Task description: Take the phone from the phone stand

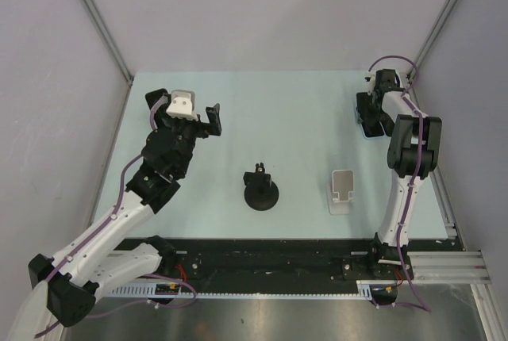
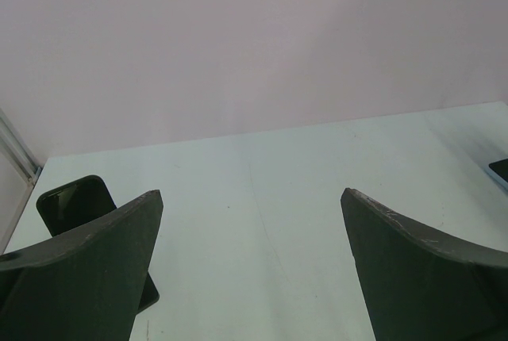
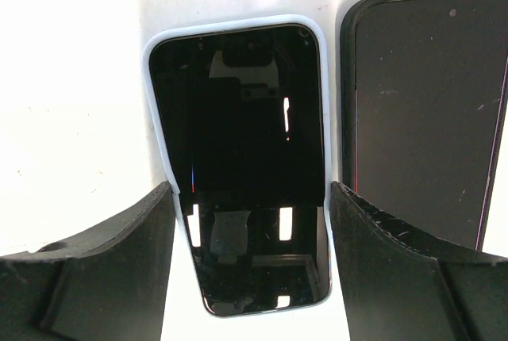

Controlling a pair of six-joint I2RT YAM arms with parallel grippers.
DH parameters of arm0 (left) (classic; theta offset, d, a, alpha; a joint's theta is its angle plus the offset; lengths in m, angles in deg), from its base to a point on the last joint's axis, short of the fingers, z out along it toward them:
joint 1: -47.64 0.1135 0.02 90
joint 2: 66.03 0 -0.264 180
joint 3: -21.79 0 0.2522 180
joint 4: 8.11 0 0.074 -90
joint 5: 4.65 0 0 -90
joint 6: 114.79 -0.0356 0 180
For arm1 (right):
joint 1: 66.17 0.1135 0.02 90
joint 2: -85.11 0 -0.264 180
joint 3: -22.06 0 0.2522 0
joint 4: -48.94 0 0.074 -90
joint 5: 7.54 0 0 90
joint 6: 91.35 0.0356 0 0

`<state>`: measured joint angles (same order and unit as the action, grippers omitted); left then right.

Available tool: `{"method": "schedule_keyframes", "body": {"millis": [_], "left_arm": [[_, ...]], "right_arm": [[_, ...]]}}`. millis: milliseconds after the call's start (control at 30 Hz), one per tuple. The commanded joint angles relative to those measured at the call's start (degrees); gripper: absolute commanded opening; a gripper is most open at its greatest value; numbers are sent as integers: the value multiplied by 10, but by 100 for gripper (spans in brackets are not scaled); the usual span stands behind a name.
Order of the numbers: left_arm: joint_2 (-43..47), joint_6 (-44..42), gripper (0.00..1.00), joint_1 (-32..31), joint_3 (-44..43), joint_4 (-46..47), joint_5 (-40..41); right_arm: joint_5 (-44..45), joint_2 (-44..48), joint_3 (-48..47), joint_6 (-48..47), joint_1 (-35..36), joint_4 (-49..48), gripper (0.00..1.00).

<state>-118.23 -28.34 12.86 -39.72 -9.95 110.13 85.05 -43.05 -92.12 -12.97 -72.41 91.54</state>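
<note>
The white phone stand [image 1: 342, 191] stands empty at the front right of the table. The phone [image 3: 242, 159], black screen in a pale blue case, lies at the far right of the table [image 1: 367, 129]. My right gripper [image 3: 250, 190] straddles it across its width, with a fingertip [image 3: 163, 198] touching each long edge. The right gripper is low over it in the top view [image 1: 371, 117]. My left gripper [image 1: 184, 109] is open and empty at the far left, well away from the stand. It holds nothing in its own view [image 2: 252, 194].
A second phone [image 3: 425, 119] in a dark case lies right beside the first, on its right. A black round mount [image 1: 260, 189] stands at the table's middle front. A dark flat rounded object [image 2: 73, 202] lies behind my left finger.
</note>
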Motion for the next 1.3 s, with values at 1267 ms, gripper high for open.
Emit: {"method": "schedule_keyframes", "body": {"millis": [1267], "left_arm": [[21,-22,100,3,-2,21,-18]], "right_arm": [[-93,305,67,47,249,102,97]]}}
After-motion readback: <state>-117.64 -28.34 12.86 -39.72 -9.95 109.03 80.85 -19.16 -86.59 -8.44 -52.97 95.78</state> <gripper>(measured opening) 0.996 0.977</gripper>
